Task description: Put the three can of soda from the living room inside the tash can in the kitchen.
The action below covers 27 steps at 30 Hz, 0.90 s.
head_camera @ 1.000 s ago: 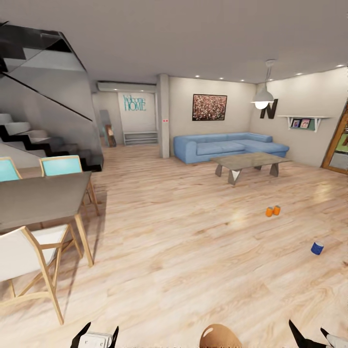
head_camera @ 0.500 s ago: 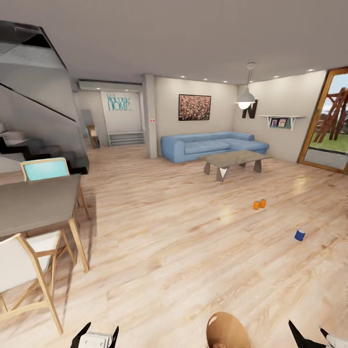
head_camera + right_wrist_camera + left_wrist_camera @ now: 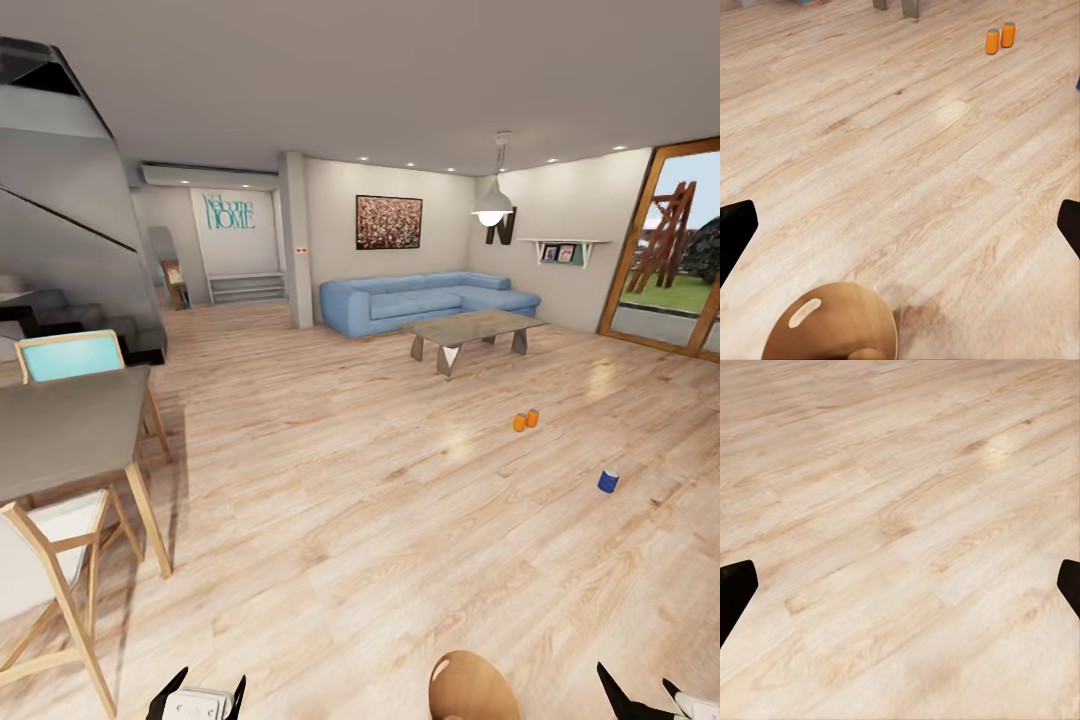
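Two orange soda cans (image 3: 526, 420) and a blue can (image 3: 608, 481) are seen upright on the wood floor (image 3: 380, 520), while both grippers' jaws are spread wide, empty.

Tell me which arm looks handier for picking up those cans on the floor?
Probably the right: the two orange cans and the blue can stand toward the right pincer's side, far ahead. The left pincer faces bare floor.

Glossy light wood floor (image 3: 350, 480); glossy copper bin (image 3: 832, 326).
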{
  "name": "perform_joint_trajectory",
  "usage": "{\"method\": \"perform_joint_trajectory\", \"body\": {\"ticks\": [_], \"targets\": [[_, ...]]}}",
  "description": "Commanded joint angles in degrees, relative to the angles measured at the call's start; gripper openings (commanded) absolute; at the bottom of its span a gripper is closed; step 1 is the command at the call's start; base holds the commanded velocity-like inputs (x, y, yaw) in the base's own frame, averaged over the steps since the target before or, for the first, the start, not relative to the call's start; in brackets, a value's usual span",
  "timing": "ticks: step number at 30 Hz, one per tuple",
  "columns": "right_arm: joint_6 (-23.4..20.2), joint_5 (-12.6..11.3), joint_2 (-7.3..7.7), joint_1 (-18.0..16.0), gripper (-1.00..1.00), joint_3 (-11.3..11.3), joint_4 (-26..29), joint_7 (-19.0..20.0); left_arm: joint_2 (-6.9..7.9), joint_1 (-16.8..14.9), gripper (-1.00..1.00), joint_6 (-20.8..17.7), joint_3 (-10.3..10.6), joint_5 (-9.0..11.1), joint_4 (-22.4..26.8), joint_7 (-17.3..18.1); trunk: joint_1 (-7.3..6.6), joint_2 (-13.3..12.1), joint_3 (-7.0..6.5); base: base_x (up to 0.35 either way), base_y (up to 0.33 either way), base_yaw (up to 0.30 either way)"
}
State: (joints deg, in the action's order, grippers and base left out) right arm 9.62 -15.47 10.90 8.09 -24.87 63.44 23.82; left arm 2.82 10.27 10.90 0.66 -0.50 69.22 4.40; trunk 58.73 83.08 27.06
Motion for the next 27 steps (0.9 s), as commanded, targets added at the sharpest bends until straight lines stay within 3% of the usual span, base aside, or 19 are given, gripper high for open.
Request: {"method": "perform_joint_trajectory", "body": {"ticks": [1, 9, 12, 16, 20, 24, 27], "targets": [[0.02, 0.00, 0.00, 0.00, 1.00, -0.02, 0.01, 0.02, 0.00, -0.01, 1.00, -0.03, -0.02, -0.01, -0.02, 0.00, 0.00, 0.00, 0.00, 0.076, 0.004, -0.008], [-0.26, 0.69, 0.12, 0.02, 1.00, 0.43, 0.02, 0.57, -0.08, -0.07, 1.00, -0.62, -0.06, -0.03, -0.27, 0.07, 0.00, 0.00, 0.00, 0.016, 0.001, -0.002], [-3.79, 0.91, 0.44, -0.19, 1.00, 0.58, 0.38, 0.40, -0.12, -0.07, 1.00, -0.78, -0.05, -0.03, -0.24, 0.08, 0.00, 0.00, 0.00, 0.002, 0.000, 0.000], [-15.35, 1.21, 1.35, -2.44, 1.00, 0.65, 0.56, 0.29, -0.15, -0.07, 1.00, -1.08, -0.04, -0.03, -0.23, 0.05, 0.00, 0.00, 0.00, 0.001, 0.000, 0.000], [-29.16, 2.88, 4.34, -9.15, 1.00, 0.68, 0.57, 0.20, -0.26, -0.07, 1.00, -1.50, -0.04, -0.03, -0.23, -0.02, 0.00, 0.00, 0.00, 0.000, 0.000, 0.000], [-44.27, 7.24, 7.65, -17.25, 1.00, 0.69, 0.56, 0.18, -0.37, -0.04, 1.00, -1.73, 0.01, -0.03, -0.21, -0.06, 0.00, 0.00, 0.00, 0.000, 0.000, 0.000], [-54.73, 10.94, 9.29, -23.95, 1.00, 0.72, 0.31, 0.19, -0.40, -0.02, 1.00, -1.96, 0.03, -0.03, -0.16, -0.08, 0.00, 0.00, 0.00, 0.000, 0.000, 0.000]]}}
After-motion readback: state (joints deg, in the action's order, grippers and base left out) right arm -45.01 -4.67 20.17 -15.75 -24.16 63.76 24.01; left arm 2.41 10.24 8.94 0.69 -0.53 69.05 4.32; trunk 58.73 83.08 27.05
